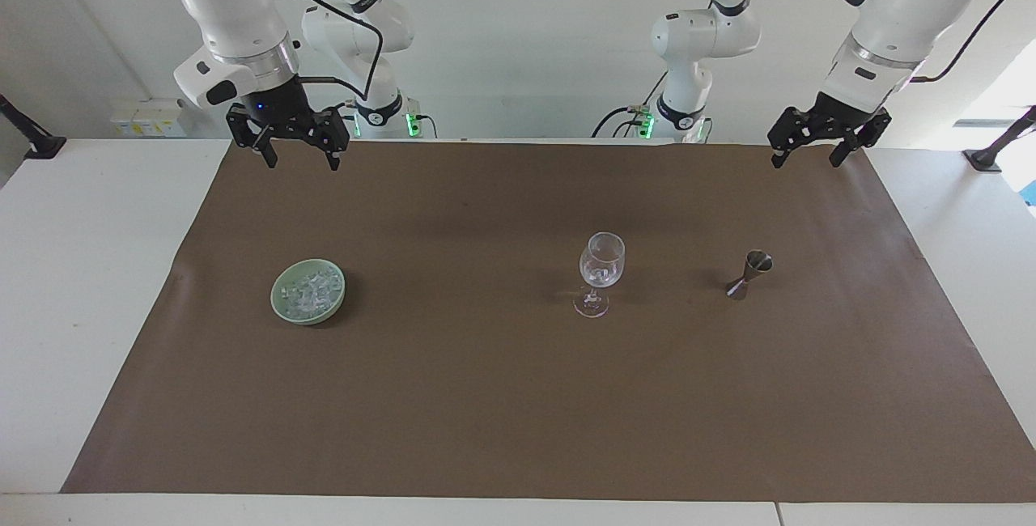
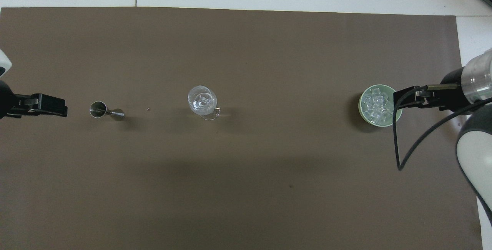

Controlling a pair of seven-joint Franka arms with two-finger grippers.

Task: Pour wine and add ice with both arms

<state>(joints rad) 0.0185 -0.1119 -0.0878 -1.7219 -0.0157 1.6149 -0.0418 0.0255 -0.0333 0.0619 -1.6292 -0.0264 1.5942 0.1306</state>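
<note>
A pale green bowl point(image 1: 307, 291) holds the ice point(image 1: 309, 290), a heap of small clear cubes, on the brown mat toward the right arm's end; it also shows in the overhead view point(image 2: 379, 105). A clear wine glass point(image 1: 600, 271) stands upright mid-mat, with clear glints in its bowl. A small steel jigger point(image 1: 749, 273) stands toward the left arm's end. My right gripper point(image 1: 298, 162) hangs open and empty, high over the mat's edge by the robots. My left gripper point(image 1: 807, 160) hangs open and empty over the same edge at its own end.
The brown mat point(image 1: 486, 396) covers most of the white table point(image 1: 89, 283). In the overhead view the glass point(image 2: 202, 100), the jigger point(image 2: 105, 110) and the bowl stand in one row across the mat. A black cable point(image 2: 399, 146) loops from the right arm's wrist.
</note>
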